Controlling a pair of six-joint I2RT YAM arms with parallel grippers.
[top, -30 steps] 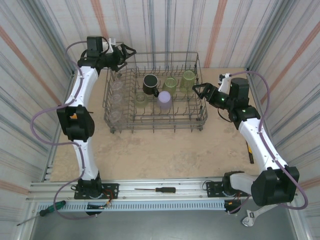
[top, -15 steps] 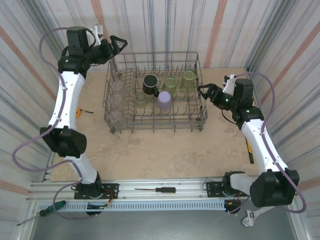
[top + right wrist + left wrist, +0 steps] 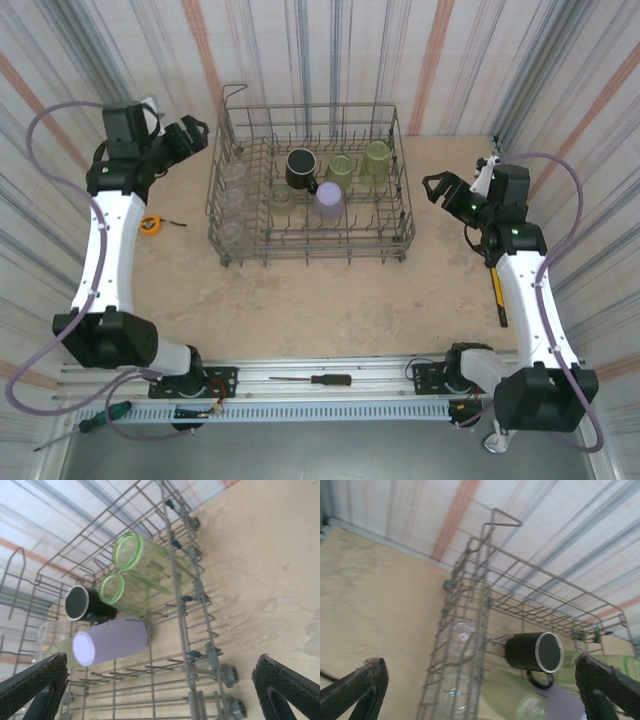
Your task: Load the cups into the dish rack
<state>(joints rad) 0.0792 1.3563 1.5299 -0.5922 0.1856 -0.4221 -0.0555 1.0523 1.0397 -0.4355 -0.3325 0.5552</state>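
Top view: dish rack (image 3: 310,248) sits mid-frame on the counter (image 3: 300,310). Inside it, upper middle: black mug (image 3: 301,168), lavender cup (image 3: 329,200) and green tumblers (image 3: 376,158). The clear cups (image 3: 233,175) are in the rack's left column.

Tools: left tool (image 3: 190,134) is upper left of frame, jaws wide, gripping nothing, apart from the rack. The right tool (image 3: 438,187) is just right of the rack, jaws wide, gripping nothing.

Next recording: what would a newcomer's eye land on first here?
The large grey wire dish rack sits at the centre of the top view, already holding cups: a black handled mug, a lavender plastic cup beside it, and translucent olive-green tumblers toward the right. The left gripper and right gripper stand open and empty, clear of the rack on either side.
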